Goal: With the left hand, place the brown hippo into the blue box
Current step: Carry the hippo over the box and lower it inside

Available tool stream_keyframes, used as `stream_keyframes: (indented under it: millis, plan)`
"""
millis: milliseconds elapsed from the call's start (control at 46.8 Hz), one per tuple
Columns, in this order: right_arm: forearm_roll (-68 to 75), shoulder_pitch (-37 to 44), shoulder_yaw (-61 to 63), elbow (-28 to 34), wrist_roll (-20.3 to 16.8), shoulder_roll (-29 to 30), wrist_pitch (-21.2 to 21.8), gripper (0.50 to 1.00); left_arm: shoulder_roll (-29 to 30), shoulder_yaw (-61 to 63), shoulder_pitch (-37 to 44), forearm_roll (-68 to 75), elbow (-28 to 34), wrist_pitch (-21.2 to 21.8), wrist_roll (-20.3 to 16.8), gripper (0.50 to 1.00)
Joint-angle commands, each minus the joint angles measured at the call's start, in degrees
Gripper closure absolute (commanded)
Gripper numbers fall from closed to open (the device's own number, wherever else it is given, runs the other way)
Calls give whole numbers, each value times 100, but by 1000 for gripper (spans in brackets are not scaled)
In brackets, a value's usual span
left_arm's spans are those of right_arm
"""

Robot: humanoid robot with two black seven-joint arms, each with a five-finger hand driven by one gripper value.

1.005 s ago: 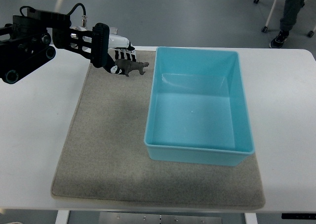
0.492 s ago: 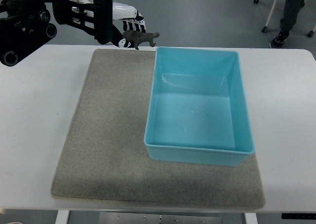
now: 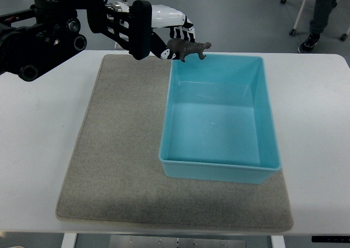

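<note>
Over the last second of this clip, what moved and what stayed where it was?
The left hand, shut on the brown hippo, lifted it off the mat and carried it rightward, so the hippo now hangs over the far-left corner of the blue box. It has not been let go. The box, mat and table stayed put, and the box holds nothing yet.

Your blue box (image 3: 221, 161) lies open on top, its inside bare. Only its far rim stands under the left hand (image 3: 156, 32).

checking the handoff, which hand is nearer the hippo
Left. The left hand grips the hippo above the blue box's far left corner; the right hand is out of view.
</note>
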Motion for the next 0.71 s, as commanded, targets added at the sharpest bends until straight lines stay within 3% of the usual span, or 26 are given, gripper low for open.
stream_keyframes:
  millis: [0,684]
  plan:
    - [0,-1,-3,3,0,0,0,564,-80,-1,20,4,-67,2,1,939]
    - [0,-1,-3,-5,0,0,0,564,-362,8,214,4,-269,2,1,928]
